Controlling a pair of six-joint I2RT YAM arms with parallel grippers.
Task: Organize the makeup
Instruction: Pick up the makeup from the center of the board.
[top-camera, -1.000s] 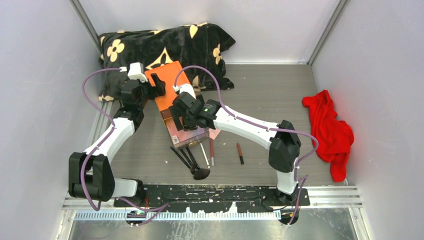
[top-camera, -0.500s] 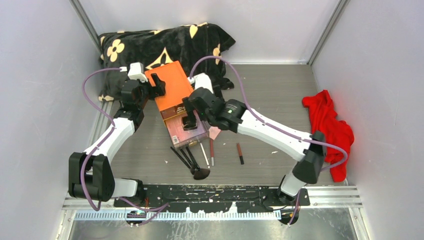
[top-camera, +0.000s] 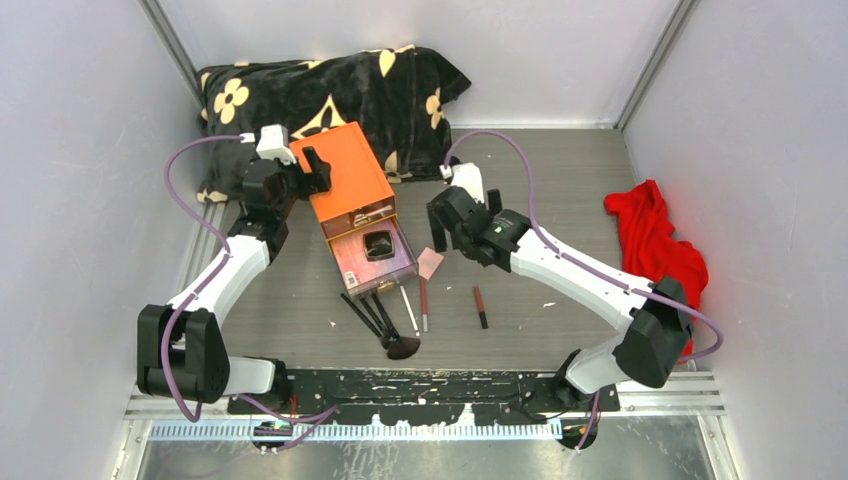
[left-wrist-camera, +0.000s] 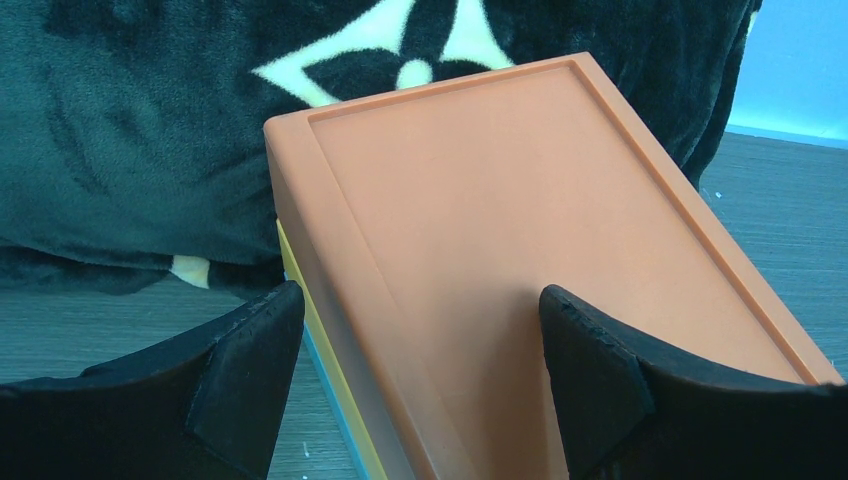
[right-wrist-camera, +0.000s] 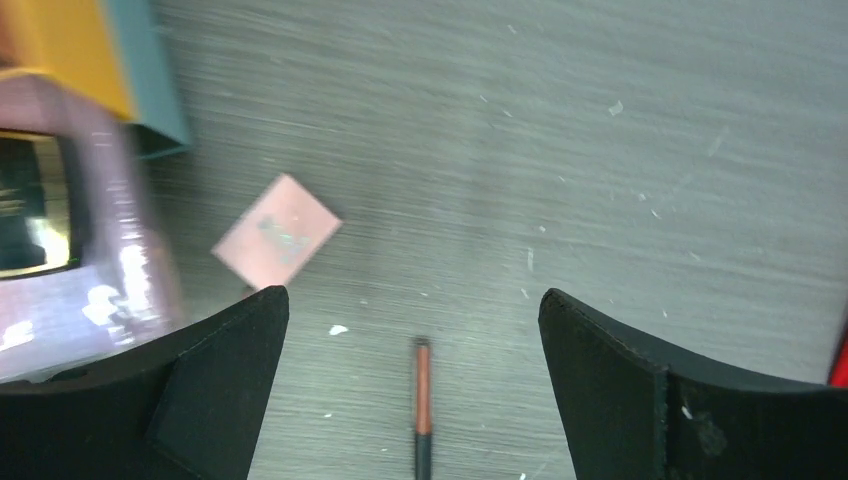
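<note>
Right gripper (right-wrist-camera: 410, 300) hangs over the bare table (top-camera: 560, 180) with its jaws spread wide and nothing between them. Open grey boards run off to its right and beyond it, as far as the red cloth (top-camera: 655, 260) bunched against the side wall. Left gripper (left-wrist-camera: 420, 300) sits at the far left corner of the orange box (top-camera: 345, 175) with its fingers apart, one finger (left-wrist-camera: 240, 380) off the box's left edge and the other over the lid. It does not clamp the box. Just behind that hand lies the black flowered blanket (top-camera: 320, 95).

To the right gripper's left, a clear drawer (top-camera: 398, 268) stands pulled out of the box's near end, with a dark square item (top-camera: 379, 245) inside. The black-handled brushes (top-camera: 375, 320) fan out from the drawer's near edge, nearer the bases than the hand. The pink palette (right-wrist-camera: 277, 232) lies flat just below and left of the hand, beside the drawer's right edge but apart from it. A long red pencil (top-camera: 424, 305) runs nearward from the palette's corner. A short pencil (right-wrist-camera: 423, 400) lies to its right, with clear table around it
</note>
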